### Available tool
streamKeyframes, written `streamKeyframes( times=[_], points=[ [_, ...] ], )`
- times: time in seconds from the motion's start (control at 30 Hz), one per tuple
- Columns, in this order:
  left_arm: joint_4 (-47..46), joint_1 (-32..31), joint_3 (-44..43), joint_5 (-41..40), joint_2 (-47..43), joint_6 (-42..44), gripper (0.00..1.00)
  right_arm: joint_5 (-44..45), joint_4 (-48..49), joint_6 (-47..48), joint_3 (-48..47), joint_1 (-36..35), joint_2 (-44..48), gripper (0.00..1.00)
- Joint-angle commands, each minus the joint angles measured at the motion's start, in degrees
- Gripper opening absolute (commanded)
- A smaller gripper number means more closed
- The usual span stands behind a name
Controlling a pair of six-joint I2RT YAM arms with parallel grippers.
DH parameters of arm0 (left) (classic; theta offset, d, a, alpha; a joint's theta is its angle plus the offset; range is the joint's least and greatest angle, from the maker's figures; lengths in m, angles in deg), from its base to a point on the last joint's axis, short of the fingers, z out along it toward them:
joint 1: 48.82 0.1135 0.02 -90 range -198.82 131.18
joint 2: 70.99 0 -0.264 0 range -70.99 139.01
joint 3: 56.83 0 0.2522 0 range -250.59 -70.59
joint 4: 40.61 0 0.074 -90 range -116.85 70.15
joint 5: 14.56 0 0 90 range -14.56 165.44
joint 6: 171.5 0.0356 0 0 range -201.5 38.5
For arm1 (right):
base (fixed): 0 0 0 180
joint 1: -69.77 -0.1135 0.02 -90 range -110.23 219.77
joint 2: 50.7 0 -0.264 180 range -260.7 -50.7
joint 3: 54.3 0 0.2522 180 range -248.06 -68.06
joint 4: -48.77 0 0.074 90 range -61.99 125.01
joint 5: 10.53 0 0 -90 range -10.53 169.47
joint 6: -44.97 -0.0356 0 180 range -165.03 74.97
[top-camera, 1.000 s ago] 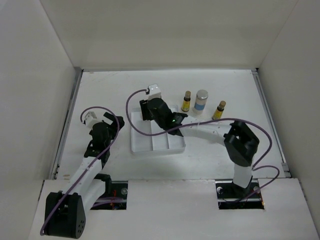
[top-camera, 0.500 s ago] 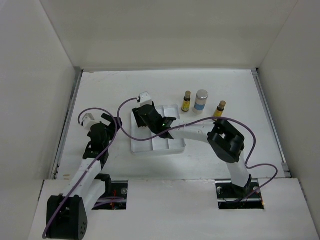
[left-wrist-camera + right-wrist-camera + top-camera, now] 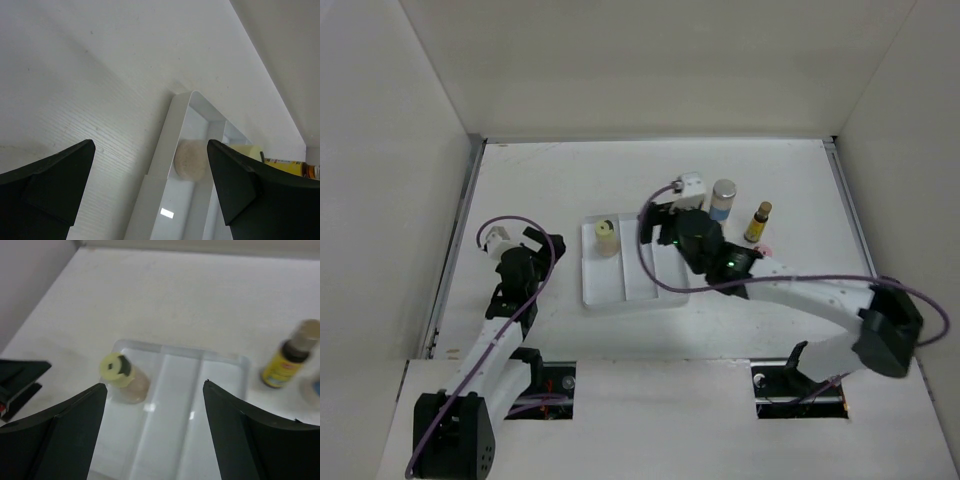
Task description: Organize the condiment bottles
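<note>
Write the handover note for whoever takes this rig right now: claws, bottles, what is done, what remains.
Claws: left claw open and empty, low beside the white tray; right claw open and empty, above the tray.
Done: yellowish-topped cream bottle stands in the tray's left slot; the other two slots are bare.
Left to do: silver-capped jar, amber bottle and pink-topped bottle, partly behind the right arm, are right of the tray. A second amber bottle, by the tray's corner, shows only in the wrist views.
</note>
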Motion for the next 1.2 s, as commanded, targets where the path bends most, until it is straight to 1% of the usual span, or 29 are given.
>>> streamKeyframes(
  times=[0.0, 0.07, 0.1, 0.17, 0.23, 0.3, 0.37, 0.43, 0.53, 0.6, 0.63, 0.7, 0.8, 0.87, 0.9, 1.0, 1.07, 1.1, 1.17],
  points=[
    [-2.12, -0.28, -1.14, 1.73, 0.32, -0.74, 1.0, 11.12, -1.23, -4.81, 10.75, 3.86, 12.83, 0.85],
    [-2.74, -0.36, -1.41, 1.82, 0.76, -0.83, 1.0, 15.78, -7.11, -8.23, 15.42, 5.79, 19.78, 0.86],
    [-3.09, -0.45, -1.49, 1.91, 1.29, -0.83, 1.0, 18.42, -12.02, -10.43, 17.62, 7.02, 23.82, 0.88],
    [-3.18, -0.63, -1.67, 2.17, 1.99, -0.83, 1.0, 21.33, -19.14, -14.21, 19.83, 9.04, 28.58, 0.9],
    [-3.88, -0.8, -1.32, 2.18, 2.52, -0.83, 1.0, 22.49, -26.71, -18.6, 21.32, 11.85, 31.58, 0.92],
    [-4.32, -0.89, -1.32, 2.18, 2.79, -0.83, 1.0, 22.23, -30.42, -21.25, 22.9, 15.89, 32.12, 0.94],
    [-4.06, -0.89, -1.67, 2.26, 2.7, -0.74, 1.0, 21.09, -30.96, -22.05, 24.4, 19.06, 31.07, 0.94],
    [-4.15, -0.98, -1.5, 2.18, 2.26, -0.66, 1.0, 20.91, -30.35, -22.67, 25.54, 20.74, 29.58, 0.94],
    [-3.89, -0.98, -1.49, 2.26, 2.35, -0.66, 1.0, 20.39, -27.37, -22.14, 26.78, 22.93, 27.03, 0.93],
    [-3.8, -0.98, -1.5, 2.09, 2.35, -0.48, 1.0, 18.37, -24.47, -21.62, 27.13, 24.43, 25.27, 0.91],
    [-3.97, -0.98, -1.23, 2.0, 2.26, -0.57, 1.0, 16.97, -22.8, -21.0, 27.3, 25.04, 24.48, 0.88],
    [-3.97, -0.8, -1.41, 2.0, 2.43, -0.66, 1.0, 14.15, -19.46, -19.86, 27.66, 25.49, 23.25, 0.8],
    [-3.97, -0.8, -1.5, 1.83, 2.52, -0.39, 1.0, 13.43, -15.94, -18.72, 28.27, 26.02, 21.4, 0.63],
    [-4.32, -0.8, -1.15, 1.74, 2.52, -0.66, 1.0, 15.88, -14.53, -17.75, 28.54, 25.14, 21.92, 0.54],
    [-4.15, -0.8, -1.14, 1.74, 2.78, -0.66, 1.0, 17.29, -14.09, -16.88, 28.36, 23.48, 22.53, 0.52],
    [-3.97, -0.8, -1.32, 1.74, 2.88, -0.31, 1.0, 19.85, -13.21, -13.98, 25.91, 16.11, 25.43, 0.49],
    [-4.32, -0.63, -0.71, 1.56, 2.7, -0.57, 1.0, 19.33, -11.81, -12.65, 23.54, 11.27, 26.14, 0.49],
    [-4.33, -0.54, -0.7, 1.56, 2.79, -0.57, 1.0, 18.11, -10.67, -11.69, 21.18, 7.6, 25.45, 0.48],
    [-3.8, -0.54, -1.05, 1.56, 3.05, -0.48, 1.0, 16.0, -8.21, -10.28, 17.48, 3.01, 22.65, 0.48]
  ],
)
